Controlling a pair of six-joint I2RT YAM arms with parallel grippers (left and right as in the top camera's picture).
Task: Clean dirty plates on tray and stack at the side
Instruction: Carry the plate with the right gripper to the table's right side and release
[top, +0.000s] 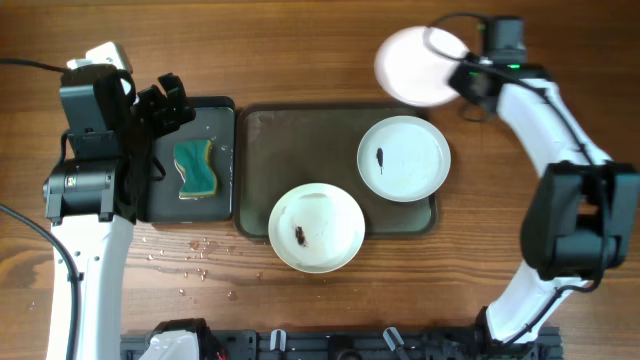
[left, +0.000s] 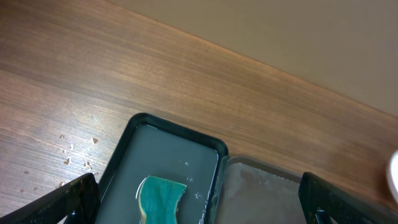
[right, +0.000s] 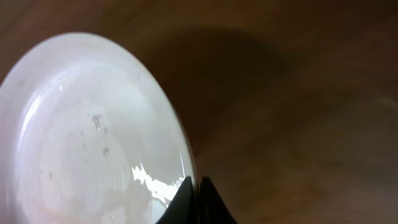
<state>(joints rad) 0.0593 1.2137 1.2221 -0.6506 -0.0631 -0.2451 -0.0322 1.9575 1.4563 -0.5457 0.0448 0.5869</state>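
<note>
Nearest the robot, at 6 o'clock on the tray (top: 270, 140), the near plate (top: 330, 212) hangs partly over the tray's near rim, round and white with a small dark smear left of its centre. At 8 o'clock water drops (top: 190, 250) speckle the wooden table (top: 300, 50). The left arm stands at 9 o'clock, its forearm upright along the table's left edge. The left gripper (top: 172, 100) is raised above the black tray (top: 225, 110), jaws spread wide and holding nothing. In that tray a green sponge (top: 196, 168) lies in shallow water. Farther in, at 3 o'clock on the grey-green tray, the middle plate (top: 415, 165) lies slightly over the right rim, with a thin dark streak left of centre. The right arm rises from 5 o'clock, bends at its dark elbow and reaches to 1 o'clock. There the right gripper (top: 465, 75) is pinched narrow on the rim of the far plate (top: 410, 65), which is off the tray, just beyond its far right corner. The right wrist view shows this plate white and glossy with a few small droplets and no smear. It is held clear of the table.
</note>
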